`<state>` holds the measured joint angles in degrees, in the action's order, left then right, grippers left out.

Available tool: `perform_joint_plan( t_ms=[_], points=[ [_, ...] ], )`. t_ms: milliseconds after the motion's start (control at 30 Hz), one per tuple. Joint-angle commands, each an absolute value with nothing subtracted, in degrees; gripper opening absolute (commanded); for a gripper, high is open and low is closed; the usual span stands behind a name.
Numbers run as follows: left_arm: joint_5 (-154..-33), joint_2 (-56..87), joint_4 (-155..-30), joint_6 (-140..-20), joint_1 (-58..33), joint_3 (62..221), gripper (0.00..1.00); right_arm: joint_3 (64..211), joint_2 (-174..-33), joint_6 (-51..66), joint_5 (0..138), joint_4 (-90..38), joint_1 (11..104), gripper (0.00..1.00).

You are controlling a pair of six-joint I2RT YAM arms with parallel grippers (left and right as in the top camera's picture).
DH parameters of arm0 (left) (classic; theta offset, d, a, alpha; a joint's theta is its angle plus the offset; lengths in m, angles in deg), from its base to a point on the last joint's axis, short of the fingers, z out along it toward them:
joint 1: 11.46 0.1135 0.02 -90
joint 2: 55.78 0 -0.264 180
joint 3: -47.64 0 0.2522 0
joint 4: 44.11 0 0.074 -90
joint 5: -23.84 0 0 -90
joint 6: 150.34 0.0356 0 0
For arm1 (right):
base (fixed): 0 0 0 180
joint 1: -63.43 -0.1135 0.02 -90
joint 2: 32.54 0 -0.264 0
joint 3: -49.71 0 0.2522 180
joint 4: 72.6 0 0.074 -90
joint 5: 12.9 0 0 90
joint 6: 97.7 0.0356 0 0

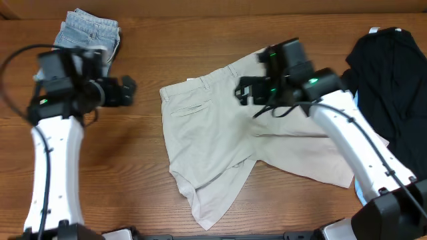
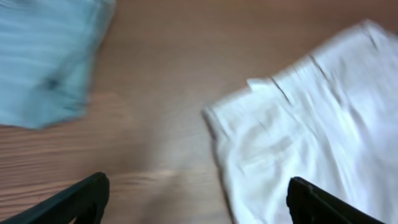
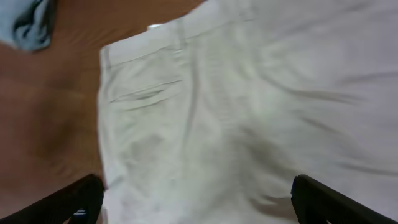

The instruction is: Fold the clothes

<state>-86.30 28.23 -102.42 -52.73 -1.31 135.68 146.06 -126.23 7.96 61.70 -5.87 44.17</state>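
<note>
The beige khaki shorts (image 1: pixel 220 143) lie spread on the wooden table (image 1: pixel 143 173), waistband toward the back left. They also show in the left wrist view (image 2: pixel 311 137) and the right wrist view (image 3: pixel 236 118). A folded light-blue garment (image 1: pixel 87 32) lies at the back left and shows in the left wrist view (image 2: pixel 43 56). A black garment (image 1: pixel 390 80) lies at the right. My left gripper (image 1: pixel 130 90) is open and empty, just left of the waistband corner. My right gripper (image 1: pixel 241 92) is open and empty above the shorts' upper middle.
A bit of light-blue cloth (image 1: pixel 360 193) peeks out beside the right arm near the front right. Bare wood lies between the light-blue garment and the shorts.
</note>
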Motion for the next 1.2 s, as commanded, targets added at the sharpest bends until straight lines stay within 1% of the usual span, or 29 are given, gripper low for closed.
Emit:
perform_joint_plan(
  t_ms=[0,200,433,567,667,733,867,1000,1100,1167],
  points=[
    [-88.48,32.62,-104.94,-46.83,-6.75,136.56,0.92,147.17,-124.15,4.79,62.22,-4.93,48.54,1.00],
    [-88.44,40.89,-107.89,-42.10,-16.17,136.56,0.93,147.11,-124.17,3.68,66.01,-3.97,53.48,1.00],
    [-87.04,49.19,-109.72,-39.11,-23.23,136.56,0.91,147.11,-124.28,2.52,67.84,-4.03,53.94,1.00],
    [-84.62,52.64,-110.82,-39.13,-25.11,136.56,0.83,147.11,-124.76,2.52,68.10,-4.01,53.91,1.00],
    [-81.01,54.83,-111.43,-39.81,-25.77,136.56,0.73,147.11,-125.49,2.54,68.08,-4.01,53.91,1.00],
    [-77.47,56.40,-111.34,-42.30,-25.86,136.56,0.71,147.11,-125.94,2.54,68.08,-4.01,53.91,1.00],
    [-71.11,59.62,-110.90,-46.41,-25.75,136.56,0.72,147.06,-126.82,2.54,68.08,-4.01,53.91,1.00],
    [-67.26,62.59,-106.31,-47.33,-25.75,136.56,0.79,147.00,-127.08,2.54,68.10,-4.21,53.91,1.00],
    [-65.95,63.99,-99.93,-47.35,-25.72,136.56,0.87,147.00,-127.08,2.56,68.08,-4.27,53.91,1.00],
    [-64.14,64.95,-94.86,-47.37,-25.70,136.58,0.90,147.00,-127.08,2.56,68.10,-4.25,53.91,1.00]
  ],
)
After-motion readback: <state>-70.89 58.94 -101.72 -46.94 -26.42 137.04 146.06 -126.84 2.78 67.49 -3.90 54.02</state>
